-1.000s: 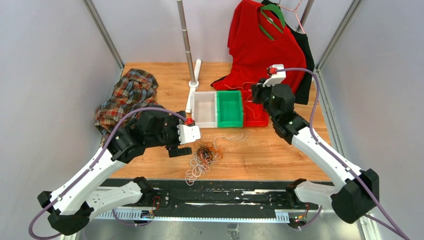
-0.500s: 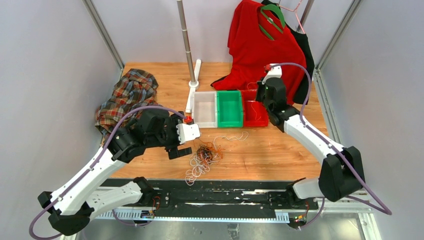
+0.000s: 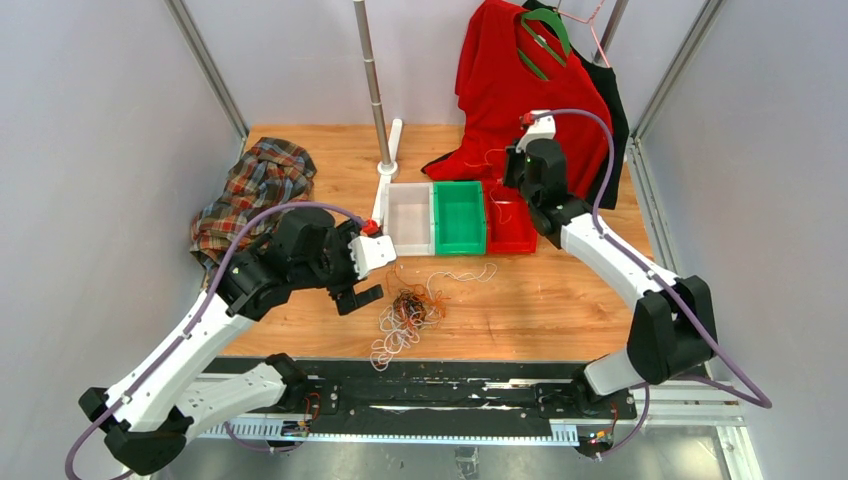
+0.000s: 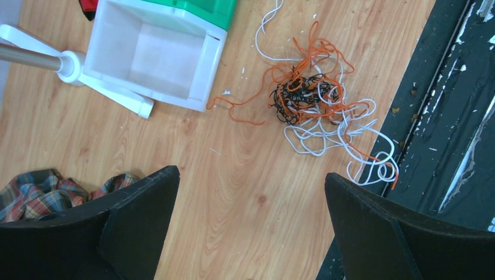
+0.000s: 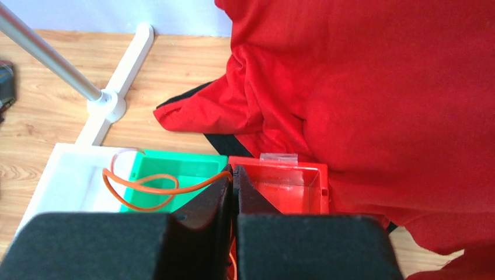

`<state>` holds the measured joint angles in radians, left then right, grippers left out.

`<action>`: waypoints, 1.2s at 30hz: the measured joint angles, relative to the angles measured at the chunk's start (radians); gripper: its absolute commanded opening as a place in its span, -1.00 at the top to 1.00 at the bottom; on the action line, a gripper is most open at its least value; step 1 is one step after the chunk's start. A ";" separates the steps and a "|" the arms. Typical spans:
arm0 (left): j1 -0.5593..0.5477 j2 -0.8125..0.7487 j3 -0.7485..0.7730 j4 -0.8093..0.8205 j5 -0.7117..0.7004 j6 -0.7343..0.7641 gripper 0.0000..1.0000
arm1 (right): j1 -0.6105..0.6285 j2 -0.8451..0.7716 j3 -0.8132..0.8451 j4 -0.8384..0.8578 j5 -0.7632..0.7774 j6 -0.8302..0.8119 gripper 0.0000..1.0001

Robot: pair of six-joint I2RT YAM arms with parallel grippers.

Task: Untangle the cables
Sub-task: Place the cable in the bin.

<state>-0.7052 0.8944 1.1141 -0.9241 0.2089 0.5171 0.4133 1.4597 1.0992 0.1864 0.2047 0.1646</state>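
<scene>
Now, two jobs at once. The right end effector (image 5: 233,175) is pinched fully closed on an orange cable (image 5: 146,189), up over the bins at the back, with the red shirt (image 5: 379,87) draped just behind. On the right wrist view the strand runs out of the jaws and loops left over the green bin (image 5: 187,158) toward the white bin (image 5: 58,181). The red bin (image 5: 303,166) sits directly ahead of the fingertips. So one strand looks pulled free and ready for sorting, though which bin it's meant for, I can't tell.

Over to the left end effector (image 4: 250,175): jaws spread as wide as they go, holding nothing, hovering above bare tabletop (image 4: 233,192) just left of the pile. The rest of the cables (image 4: 309,102) lie in a knot near the front edge. Black and orange are snarled in the middle, white loops spill toward the edge, and one orange tail reaches toward the white bin. A plaid shirt (image 3: 255,190) lies well off to the left.

My read: most of the knot is not yet undone. Next, the right needs to let go over a bin. The left needs to shift toward the knot, drop, and close on a single outer loop. A white one looks easiest, since grabbing the dense core would likely lift the whole bundle.
</scene>
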 measured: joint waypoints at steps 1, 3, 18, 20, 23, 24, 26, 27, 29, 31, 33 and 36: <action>0.003 0.003 0.000 0.000 0.003 -0.003 -0.99 | 0.000 0.005 0.011 0.003 -0.001 0.000 0.99; 0.004 0.008 0.000 0.000 0.007 -0.008 -0.99 | 0.000 0.012 0.024 0.011 -0.001 0.000 0.99; 0.013 0.008 0.012 0.000 0.011 -0.032 -0.96 | 0.034 0.100 0.074 0.066 0.060 -0.068 0.99; 0.015 0.007 0.012 -0.001 0.011 -0.032 -0.96 | 0.034 0.100 0.045 0.101 0.078 -0.090 0.99; 0.016 0.005 0.012 0.000 0.012 -0.035 -0.95 | 0.030 0.110 -0.004 0.133 0.101 -0.116 0.99; 0.016 0.004 0.012 -0.001 0.011 -0.035 -0.96 | 0.029 0.116 -0.022 0.143 0.108 -0.122 0.99; 0.016 0.001 0.012 0.000 0.011 -0.035 -0.96 | 0.029 0.122 -0.059 0.159 0.116 -0.129 0.99; 0.016 -0.001 0.012 0.000 0.011 -0.035 -0.96 | 0.029 0.122 -0.082 0.169 0.119 -0.131 0.99; 0.016 -0.005 0.012 0.000 0.011 -0.035 -0.96 | 0.029 0.122 -0.129 0.184 0.120 -0.131 0.99; 0.016 -0.007 0.012 -0.001 0.012 -0.035 -0.96 | 0.029 0.122 -0.153 0.186 0.117 -0.130 0.99; 0.016 -0.007 0.012 0.000 0.012 -0.035 -0.96 | 0.029 0.121 -0.155 0.185 0.108 -0.127 0.99; 0.016 -0.007 0.012 0.000 0.012 -0.038 -0.96 | 0.029 0.104 -0.121 0.179 0.086 -0.121 0.99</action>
<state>-0.6891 0.8875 1.1259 -0.9245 0.2211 0.4789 0.4427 1.5639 0.9779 0.3653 0.2905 0.0441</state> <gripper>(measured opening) 0.980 0.010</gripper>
